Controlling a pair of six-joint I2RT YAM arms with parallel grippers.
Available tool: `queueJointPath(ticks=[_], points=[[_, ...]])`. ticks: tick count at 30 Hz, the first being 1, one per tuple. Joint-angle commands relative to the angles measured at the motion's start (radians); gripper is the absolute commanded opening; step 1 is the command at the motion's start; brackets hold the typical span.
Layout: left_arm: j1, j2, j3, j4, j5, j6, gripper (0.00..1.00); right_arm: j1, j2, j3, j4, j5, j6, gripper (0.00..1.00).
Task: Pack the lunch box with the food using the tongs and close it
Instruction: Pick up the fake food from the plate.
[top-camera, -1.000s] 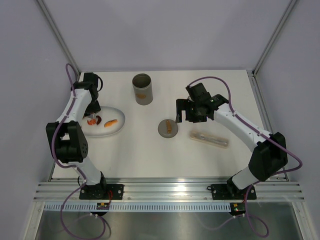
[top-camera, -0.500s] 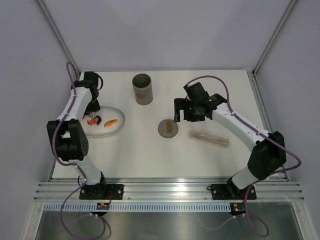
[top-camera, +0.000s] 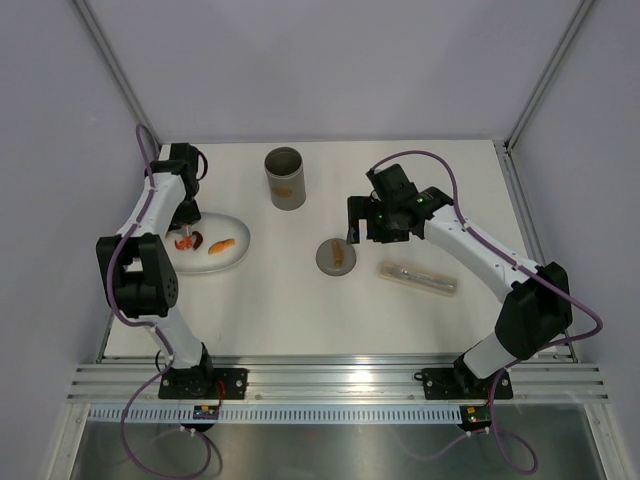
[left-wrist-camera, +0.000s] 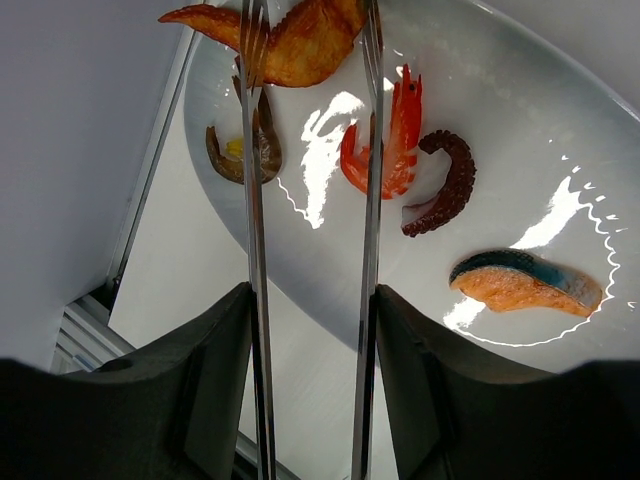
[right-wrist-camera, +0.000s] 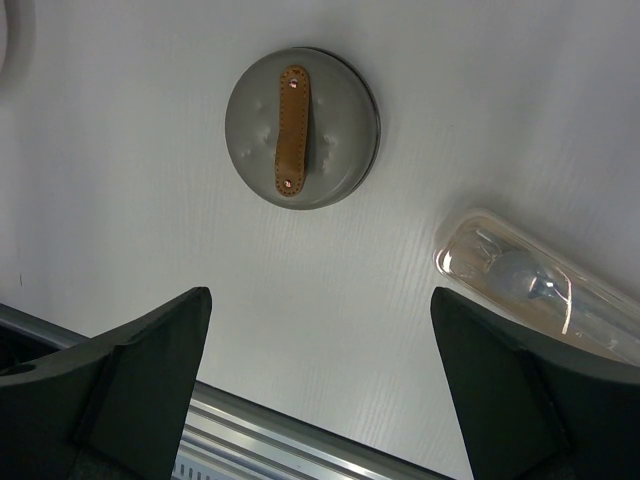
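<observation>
My left gripper is shut on the silver tongs, one arm against each finger. It hangs over the white plate at the left. The tong tips straddle an orange food piece at the plate's far end. A red shrimp, a dark curled piece, a salmon-like piece and a grey shrimp lie on the plate. The grey lunch box stands open at the back. Its lid with the tan handle lies flat, just beyond my open, empty right gripper.
A clear plastic case with a utensil inside lies right of the lid, below the right gripper. The plate sits close to the table's left edge, and a metal rail runs along the near edge.
The right gripper has hardly moved above the lid. The left gripper and tongs have hardly moved over the plate.
</observation>
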Motion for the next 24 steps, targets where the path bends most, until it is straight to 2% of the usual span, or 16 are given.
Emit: queueJointPath(ticks=[1, 7, 17, 24], points=[[0.0, 0.019, 0.03, 0.01, -0.034, 0.004, 0.51, 0.014, -0.005, 0.033, 0.013, 0.008, -0.002, 0.99], [0.001, 0.022, 0.035, 0.004, -0.039, -0.004, 0.43, 0.014, -0.013, 0.025, 0.011, 0.018, -0.003, 0.99], [-0.002, -0.056, 0.014, 0.004, 0.007, -0.01, 0.13, 0.014, -0.008, 0.025, 0.019, 0.013, -0.003, 0.99], [-0.028, -0.107, -0.009, 0.006, 0.053, -0.024, 0.08, 0.018, -0.002, 0.025, 0.023, 0.008, -0.002, 0.99]])
